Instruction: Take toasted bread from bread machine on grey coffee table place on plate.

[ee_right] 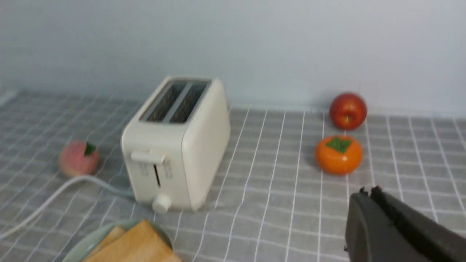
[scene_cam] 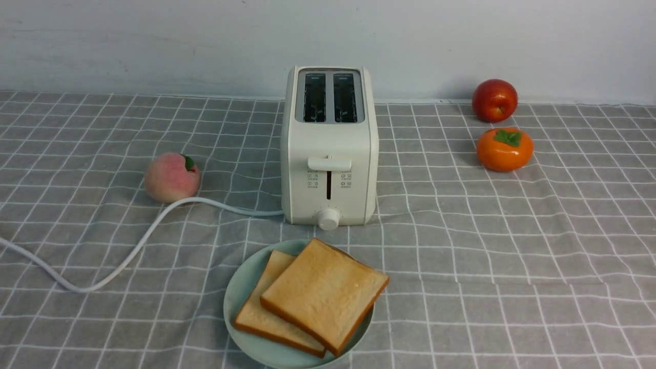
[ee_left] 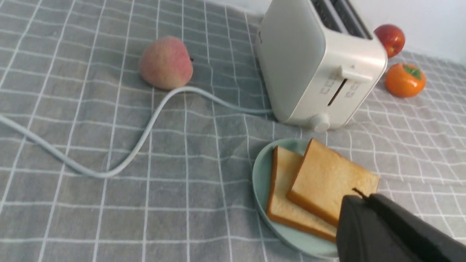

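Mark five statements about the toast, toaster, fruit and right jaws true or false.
1. Both toast slices lie on the plate, overlapping. True.
2. The toaster has empty slots. True.
3. The peach lies right of the toaster. False: it lies on the left; the apple and persimmon are on the right.
4. The right jaws hold a slice. False: they are shut on nothing.
5. The plate sits behind the toaster. False: it sits in front, nearer the robot.

pink peach (scene_cam: 171,177) at left, red apple (scene_cam: 494,100) behind orange persimmon (scene_cam: 505,149) at right
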Tool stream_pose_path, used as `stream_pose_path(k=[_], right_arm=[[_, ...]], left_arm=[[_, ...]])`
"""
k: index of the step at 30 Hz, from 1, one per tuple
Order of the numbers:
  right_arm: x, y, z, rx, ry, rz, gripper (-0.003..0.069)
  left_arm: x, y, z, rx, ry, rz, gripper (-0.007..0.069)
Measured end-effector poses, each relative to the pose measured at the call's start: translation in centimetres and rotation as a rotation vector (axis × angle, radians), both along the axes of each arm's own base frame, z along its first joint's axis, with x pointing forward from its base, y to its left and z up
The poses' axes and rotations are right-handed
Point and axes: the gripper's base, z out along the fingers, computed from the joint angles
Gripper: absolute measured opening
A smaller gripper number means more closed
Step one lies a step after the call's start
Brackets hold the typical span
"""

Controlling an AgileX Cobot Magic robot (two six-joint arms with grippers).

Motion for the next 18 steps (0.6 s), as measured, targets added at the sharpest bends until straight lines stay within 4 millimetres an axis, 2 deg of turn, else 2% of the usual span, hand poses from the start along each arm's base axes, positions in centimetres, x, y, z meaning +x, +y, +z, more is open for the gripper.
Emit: stream_pose_path(k=[2,4,5,6,8,10,18], right_arm=[[-1.7,-0.8,-3.6,0.048,-0.121,-0.025,-0.001],[-2.1,-1.1,-6.8,0.071,-0.145,-0.043,-0.0008],[-2.3,-1.2,-7.0,0.078,-0.161,-0.047,-0.0008],[-1.7,-1.2,-9.3,0.08,-0.132,-0.068,-0.0004],[-1.0,-1.2,-10.7,0.067,-0.098,-0.09,0.0],[-0.5,-1.1,-11.3,0.045,-0.088,-0.102,0.0003],[-0.2,-1.1,-10.8,-0.001,-0.139,-0.107,0.0013]], left_arm=[[0.3,-0.1,0.1,-0.003,-0.01,0.0,-0.0014],[0.7,-0.2,0.2,-0.005,-0.016,0.0,-0.0014],[0.8,-0.3,0.2,-0.004,-0.014,0.0,-0.0014],[1.2,-0.4,0.2,-0.005,-0.014,0.0,-0.0014],[1.6,-0.5,0.2,-0.003,-0.01,0.0,-0.0014],[2.0,-0.6,0.2,-0.002,-0.005,0.0,-0.0013],[2.4,-0.8,0.0,0.004,0.013,0.0,-0.0013]])
